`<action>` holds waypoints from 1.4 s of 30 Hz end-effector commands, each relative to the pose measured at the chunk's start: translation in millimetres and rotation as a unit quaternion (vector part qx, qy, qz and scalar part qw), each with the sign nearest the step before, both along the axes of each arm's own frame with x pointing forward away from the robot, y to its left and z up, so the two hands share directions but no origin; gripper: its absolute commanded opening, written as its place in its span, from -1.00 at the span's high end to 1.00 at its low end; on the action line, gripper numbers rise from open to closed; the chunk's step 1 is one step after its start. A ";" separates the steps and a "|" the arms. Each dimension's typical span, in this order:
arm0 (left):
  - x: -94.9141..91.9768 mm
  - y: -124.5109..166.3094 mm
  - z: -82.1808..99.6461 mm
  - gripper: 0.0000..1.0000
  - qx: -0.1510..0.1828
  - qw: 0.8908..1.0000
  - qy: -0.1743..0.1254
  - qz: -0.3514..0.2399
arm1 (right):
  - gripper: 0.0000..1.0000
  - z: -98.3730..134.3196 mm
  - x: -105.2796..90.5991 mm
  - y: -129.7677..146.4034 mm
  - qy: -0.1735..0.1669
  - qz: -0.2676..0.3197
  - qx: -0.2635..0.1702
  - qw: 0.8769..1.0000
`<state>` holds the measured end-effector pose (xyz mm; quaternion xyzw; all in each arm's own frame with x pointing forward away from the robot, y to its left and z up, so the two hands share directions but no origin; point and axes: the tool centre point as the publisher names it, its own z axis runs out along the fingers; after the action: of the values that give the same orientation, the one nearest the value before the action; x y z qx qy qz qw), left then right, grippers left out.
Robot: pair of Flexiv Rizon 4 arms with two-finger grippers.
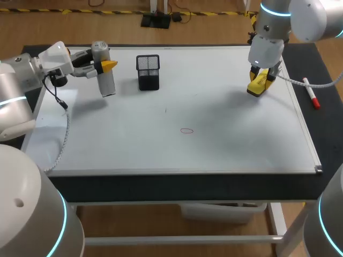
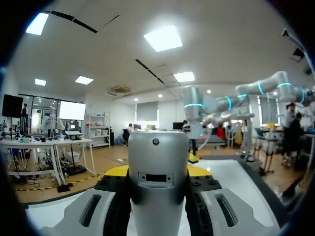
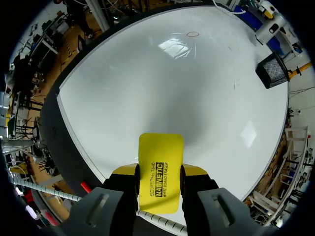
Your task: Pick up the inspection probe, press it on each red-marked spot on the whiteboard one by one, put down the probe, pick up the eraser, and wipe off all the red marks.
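My left gripper [image 1: 105, 66] is shut on the silver cylindrical probe [image 1: 107, 84], held above the whiteboard's far left corner. In the left wrist view the probe [image 2: 158, 172] fills the space between the fingers. My right gripper [image 1: 259, 81] is shut on the yellow eraser [image 1: 257, 85], just above the whiteboard [image 1: 241, 139] at its far right. In the right wrist view the eraser [image 3: 160, 169] sticks out ahead of the fingers. One small red ring [image 1: 186, 130] is drawn near the board's middle, also seen as a red ring [image 3: 193, 34] far ahead of the eraser.
A black mesh pen holder [image 1: 148, 72] stands on the board's far side, right of the probe; the pen holder [image 3: 273, 70] also shows in the right wrist view. A red-capped marker [image 1: 311, 93] lies on the black mat beyond the board's right edge.
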<state>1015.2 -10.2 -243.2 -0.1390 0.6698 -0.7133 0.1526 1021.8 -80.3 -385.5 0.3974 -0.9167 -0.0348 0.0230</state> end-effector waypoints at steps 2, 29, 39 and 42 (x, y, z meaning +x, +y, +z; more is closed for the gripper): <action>-20.9 -8.4 -2.0 1.00 -0.001 1.000 -0.005 -0.018 | 1.00 0.9 0.5 -0.3 0.000 0.001 -0.002 1.000; -129.7 -120.8 -1.2 1.00 -0.033 0.974 -0.019 -0.225 | 1.00 0.9 0.5 -0.3 0.000 0.001 -0.002 1.000; -152.1 -167.0 -12.1 1.00 -0.034 0.956 -0.004 -0.293 | 1.00 0.9 0.5 -0.3 0.000 0.001 -0.002 1.000; -154.3 -179.3 -14.3 1.00 -0.035 0.951 -0.004 -0.307 | 1.00 0.9 0.5 -0.3 0.000 0.001 -0.002 1.000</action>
<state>853.8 -177.7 -252.4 0.0524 0.6580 -0.7490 -0.0579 1021.6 -80.4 -385.4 0.3975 -0.9167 -0.0350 0.0229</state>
